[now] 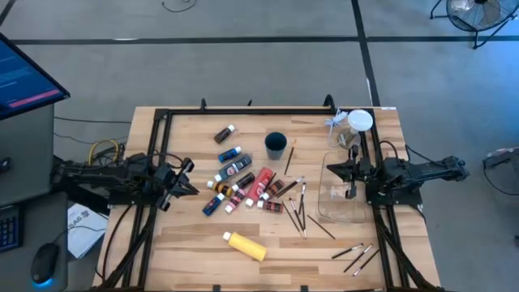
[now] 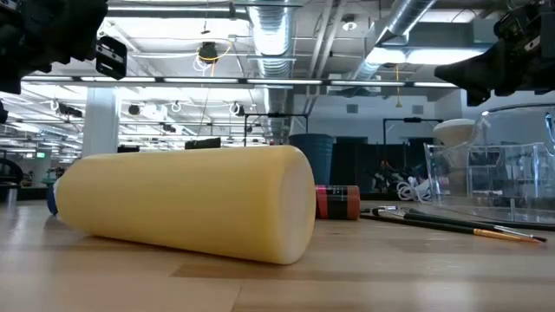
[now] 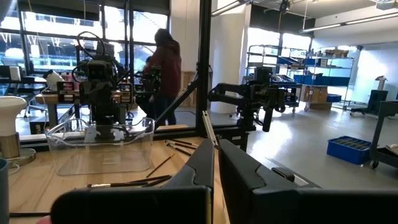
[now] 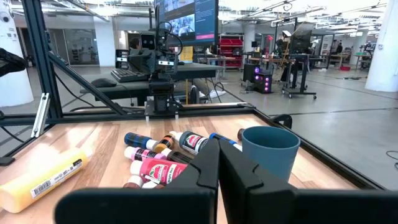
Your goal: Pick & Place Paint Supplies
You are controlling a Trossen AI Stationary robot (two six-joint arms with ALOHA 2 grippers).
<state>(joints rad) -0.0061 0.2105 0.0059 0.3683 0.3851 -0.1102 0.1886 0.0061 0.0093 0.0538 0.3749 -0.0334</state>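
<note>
1. A clear plastic box (image 1: 340, 203) sits at the table's right side, just below the right gripper (image 1: 331, 168), whose fingers are pressed together on nothing.
2. One big yellow bottle (image 1: 246, 245) lies alone near the front edge.
3. One dark blue cup (image 1: 276, 145) stands behind the heap of small paint tubes (image 1: 240, 182) at mid-table.
4. Thin dark-handled brushes (image 1: 297, 211) lie scattered right of the heap; exact count unclear.
5. The left gripper (image 1: 191, 177), fingers pressed together and empty, waits beside the tubes.

Yellow bottle (image 1: 246, 245), dark blue cup (image 1: 276, 145), perhaps red-labelled tubes (image 1: 258, 186).

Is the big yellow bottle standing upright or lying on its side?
On its side. The yellow bottle lies flat on the table, lengthwise in the high view; the low view shows its round base facing sideways.
</note>
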